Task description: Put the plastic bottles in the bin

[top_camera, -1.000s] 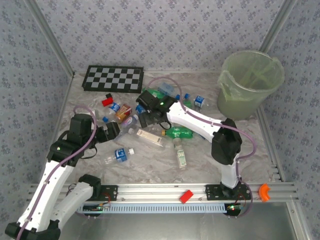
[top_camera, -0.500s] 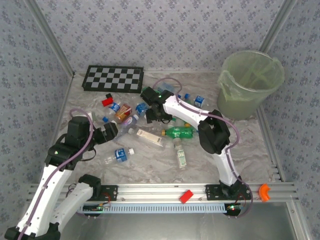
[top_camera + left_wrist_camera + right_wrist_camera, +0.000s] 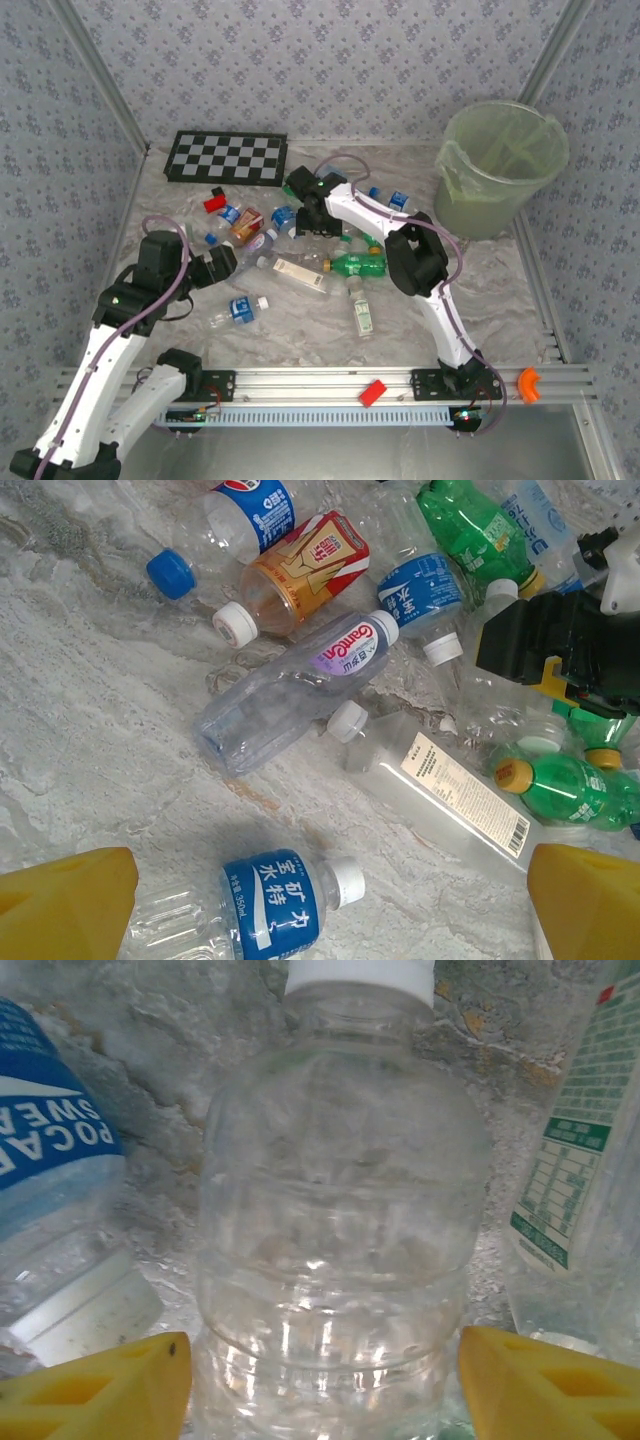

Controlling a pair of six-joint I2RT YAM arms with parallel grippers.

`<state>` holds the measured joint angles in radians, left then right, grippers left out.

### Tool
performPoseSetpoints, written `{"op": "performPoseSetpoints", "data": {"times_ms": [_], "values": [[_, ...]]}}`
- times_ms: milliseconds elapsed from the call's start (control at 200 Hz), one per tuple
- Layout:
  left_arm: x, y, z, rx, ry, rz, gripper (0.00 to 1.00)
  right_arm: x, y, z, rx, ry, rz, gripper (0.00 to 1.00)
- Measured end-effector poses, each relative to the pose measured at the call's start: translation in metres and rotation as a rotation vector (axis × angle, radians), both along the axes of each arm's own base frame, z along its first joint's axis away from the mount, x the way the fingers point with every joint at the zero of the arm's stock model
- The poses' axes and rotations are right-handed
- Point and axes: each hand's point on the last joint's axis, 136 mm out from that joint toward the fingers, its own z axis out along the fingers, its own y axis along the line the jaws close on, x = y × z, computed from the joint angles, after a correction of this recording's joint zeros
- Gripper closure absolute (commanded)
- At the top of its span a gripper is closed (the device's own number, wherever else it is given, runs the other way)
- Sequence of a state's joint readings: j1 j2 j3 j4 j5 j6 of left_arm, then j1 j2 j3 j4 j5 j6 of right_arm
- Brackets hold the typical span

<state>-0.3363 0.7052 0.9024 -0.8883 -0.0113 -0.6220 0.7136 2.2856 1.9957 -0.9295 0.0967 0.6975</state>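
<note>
One bin point(image 3: 482, 205), about dozen bottles point(image 3: 358, 264); left jaws released; right jaws flank one clear bottle point(image 3: 335, 1220), grip unclear.

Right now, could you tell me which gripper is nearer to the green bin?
Right. The right gripper sits among the plastic bottles, left of the bin; the left gripper hovers farther left.

Bottles point(image 3: 356, 264) left of bin point(image 3: 480, 202)

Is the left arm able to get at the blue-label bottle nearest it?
Probably yes: the bottle lies alone on bare table right before the open jaws of the left arm, nothing between.
</note>
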Motion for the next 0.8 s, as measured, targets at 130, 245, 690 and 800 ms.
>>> {"op": "performPoseSetpoints", "data": {"times_ms": [130,245,690,800], "values": [[0.001,-0.001,0.002,0.0,0.002,-0.005,0.0,0.001,0.001,0.0,0.009,0.002,-0.013,0.34],[0.003,-0.002,0.004,0.0,-0.002,-0.005,0.0,0.002,0.001,-0.001,0.013,0.004,-0.019,0.27],[0.004,-0.002,0.007,0.003,-0.007,-0.01,0.0,0.004,0.002,-0.007,0.003,0.005,-0.03,0.37],[0.005,-0.002,0.014,-0.002,-0.023,-0.011,0.0,0.004,0.001,-0.006,-0.001,-0.002,-0.03,0.37]]}}
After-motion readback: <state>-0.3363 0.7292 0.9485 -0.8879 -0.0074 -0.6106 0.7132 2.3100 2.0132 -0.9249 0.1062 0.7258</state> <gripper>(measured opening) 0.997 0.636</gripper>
